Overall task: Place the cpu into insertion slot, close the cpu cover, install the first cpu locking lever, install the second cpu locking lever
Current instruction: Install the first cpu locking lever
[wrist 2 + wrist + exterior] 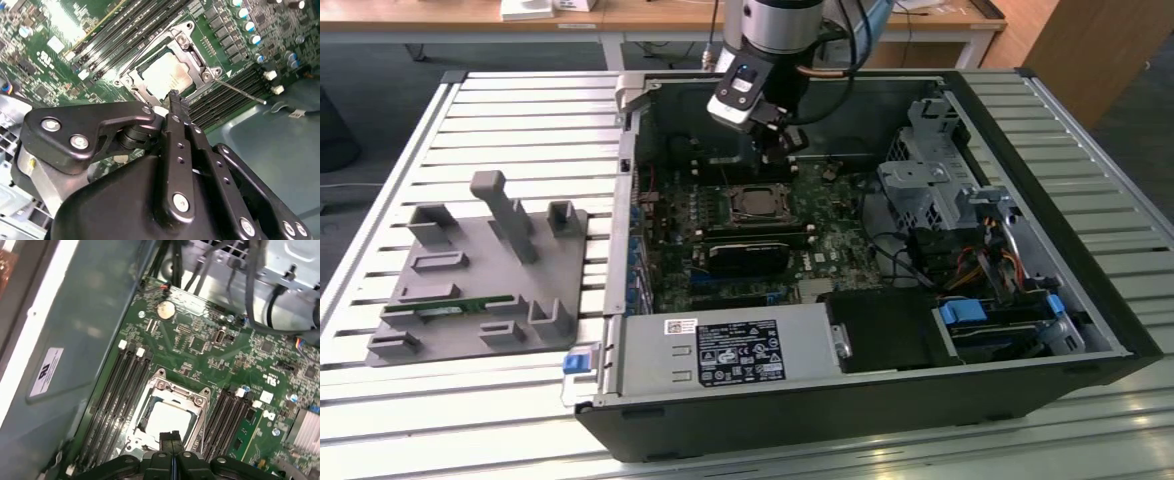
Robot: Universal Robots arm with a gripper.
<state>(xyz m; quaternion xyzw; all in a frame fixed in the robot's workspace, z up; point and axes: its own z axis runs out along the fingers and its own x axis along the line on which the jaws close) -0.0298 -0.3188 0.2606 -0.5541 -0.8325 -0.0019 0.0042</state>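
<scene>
The cpu (172, 418) lies with its pale metal top up in the insertion slot (757, 189) on the green board. The silvery cpu cover (176, 388) lies flat around it, and the chip shows through the cover's window (167, 75). A thin metal locking lever (243, 91) sticks out loose from one corner of the socket, over the memory slots. My gripper (170, 436) is shut with nothing between its fingers. It hangs just above the socket's edge, seen in the second wrist view (175, 96) and in the exterior view (782, 158).
The open computer case (1027, 380) walls in the board. Black memory slots (117, 390) flank the socket on both sides. A black card (747, 253), the power supply (720, 355), a drive cage (927, 190) and cables stand nearby. A grey fixture (480, 275) sits on the table at the exterior view's left.
</scene>
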